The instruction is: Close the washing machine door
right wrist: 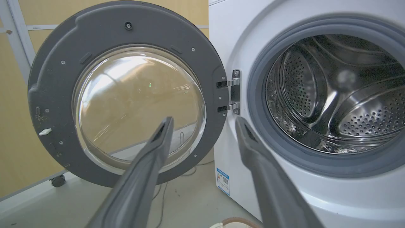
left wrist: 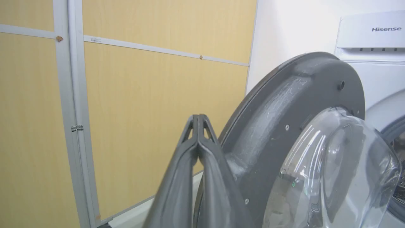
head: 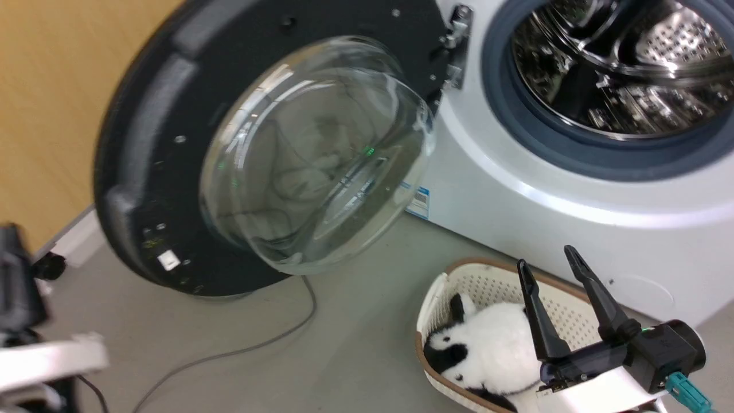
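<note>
Zero closure so far, by my read: the door (head: 143, 143) hangs wide open, swung out to the left of the washing machine (head: 516, 189). Its matte inner face and glass bowl face the robot. The hinge (head: 456, 46) is on the left side of the drum opening (head: 619, 63), which is fully exposed.

Left fingers (left wrist: 212, 177) are pressed together with nothing between them. In the left wrist view they point up past the door's free rim toward the wood-panel wall (left wrist: 142, 110). They look just beside the rim, but I can't tell if they touch it.

Right fingers (head: 539, 315) are spread and empty, hovering over the basket (head: 493, 281) with the panda toy (head: 487, 344), low in front of the machine.

Step in hand looks like the approach: the left arm is lining up on the free edge.

The next move calls for:
- getting the closed left fingers behind the rim, onto the outer face
- pushing along the hinge arc toward the opening, not straight in
- a firm last press so the latch catches

Watch out: the right arm sits near the front of the machine and may be in the swing path, so pull it back first. A cable (head: 229, 350) lies on the floor under the door; it should clear.
</note>
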Available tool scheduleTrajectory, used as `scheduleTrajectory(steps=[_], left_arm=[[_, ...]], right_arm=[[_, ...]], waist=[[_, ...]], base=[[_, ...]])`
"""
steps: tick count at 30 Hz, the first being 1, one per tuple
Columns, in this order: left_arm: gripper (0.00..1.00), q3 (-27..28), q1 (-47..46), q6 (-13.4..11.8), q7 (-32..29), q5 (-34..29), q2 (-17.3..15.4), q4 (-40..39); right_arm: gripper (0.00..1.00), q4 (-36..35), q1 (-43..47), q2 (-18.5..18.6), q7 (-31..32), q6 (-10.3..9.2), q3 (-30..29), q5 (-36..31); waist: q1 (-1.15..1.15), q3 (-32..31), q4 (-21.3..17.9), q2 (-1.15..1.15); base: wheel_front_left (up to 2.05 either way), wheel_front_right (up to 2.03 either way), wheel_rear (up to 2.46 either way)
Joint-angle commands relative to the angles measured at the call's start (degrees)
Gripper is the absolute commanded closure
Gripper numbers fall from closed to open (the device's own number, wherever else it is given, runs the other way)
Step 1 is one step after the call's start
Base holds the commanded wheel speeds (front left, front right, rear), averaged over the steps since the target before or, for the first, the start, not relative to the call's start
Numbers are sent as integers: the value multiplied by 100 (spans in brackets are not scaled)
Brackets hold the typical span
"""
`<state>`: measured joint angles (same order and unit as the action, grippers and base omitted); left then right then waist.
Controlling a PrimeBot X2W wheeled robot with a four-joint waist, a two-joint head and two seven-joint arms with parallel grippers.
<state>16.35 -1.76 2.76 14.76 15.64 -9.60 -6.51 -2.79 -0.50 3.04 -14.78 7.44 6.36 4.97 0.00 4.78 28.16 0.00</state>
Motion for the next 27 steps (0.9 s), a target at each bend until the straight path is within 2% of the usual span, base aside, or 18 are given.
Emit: scheduleTrajectory(steps=[1, 6, 11, 14, 16, 17, 21, 27], left_arm=[[100, 187, -239, 70, 24, 184, -122, 111], [100, 959, -1073, 221, -304, 1251, -681, 1072], [100, 1583, -1862, 192, -1398, 2481, -1106, 2516], [100, 2124, -2410, 129, -2206, 3640, -1078, 3329], [100, 2620, -2810, -28, -2966, 4688, -963, 3790], [100, 2766, -2904, -80, -3316, 5021, -1004, 3935], [100, 3003, -2997, -137, -4236, 5700, -1142, 4167], [100, 2729, -2854, -35, -5282, 6014, -1016, 4004]], right_arm=[[0, -36, -31, -9, -22, 5, 2, -40], [0, -53, -149, 62, -22, 5, 2, -53], [0, -9, -255, 93, -22, 5, 96, -28], [0, -6, -292, 77, -22, 5, 106, -12], [0, 0, -305, 67, -22, 5, 128, -6], [0, -1, -311, 62, -22, 5, 141, -9], [0, -30, -316, 55, -22, 5, 163, -40], [0, 18, -239, 49, -22, 5, 132, -53]], waist=[[0, 199, -203, 0], [0, 424, -440, 0], [0, 477, -642, 0], [0, 471, -730, 0], [0, 458, -781, 0], [0, 453, -811, 0], [0, 424, -890, 0], [0, 372, -877, 0]], base=[[0, 0, 0], [0, 0, 0], [0, 0, 0], [0, 0, 0], [0, 0, 0], [0, 0, 0], [0, 0, 0], [0, 0, 0]])
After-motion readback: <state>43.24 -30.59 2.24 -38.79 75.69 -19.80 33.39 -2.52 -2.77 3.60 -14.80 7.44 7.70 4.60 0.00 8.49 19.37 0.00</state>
